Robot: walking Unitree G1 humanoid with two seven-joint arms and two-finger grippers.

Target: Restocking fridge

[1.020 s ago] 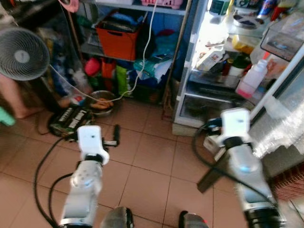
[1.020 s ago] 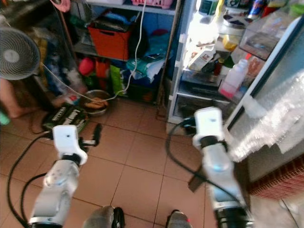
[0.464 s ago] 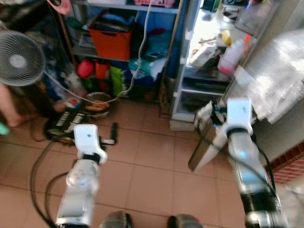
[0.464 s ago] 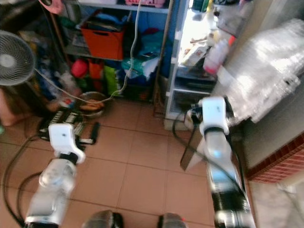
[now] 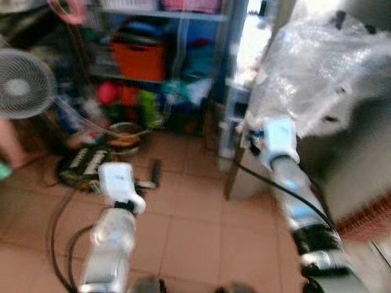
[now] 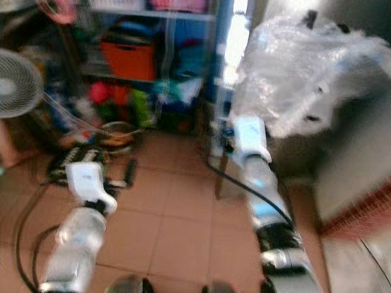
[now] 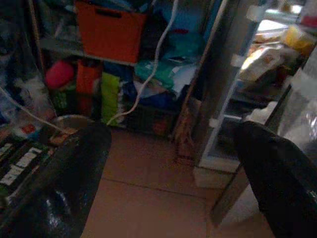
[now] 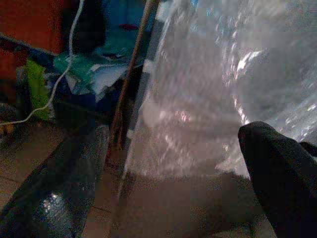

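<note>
Head views, both blurred. The fridge door, covered with crinkled clear plastic wrap, stands nearly shut; a bright slit of the lit fridge interior shows at its edge. The right gripper is at the door's lower edge, just beside or touching it; I cannot tell which. The left gripper hangs low over the tiled floor, near a black box and a metal bowl. A white fan stands at far left, an orange bin on the open shelving.

Left wrist view, dim. Two black fingers spread wide with nothing between them. Beyond them a sliver of fridge shelves with packets, and the orange bin.

Right wrist view. Fingers wide apart, holding nothing, aimed close at the plastic-wrapped door; contact cannot be made out.

Judgement: with no goods in either gripper and the door almost closed, the restocking looks at or near its end. What seems left is pressing the door fully home. Whether the shelves are fully stocked cannot be judged from so narrow a gap.
</note>
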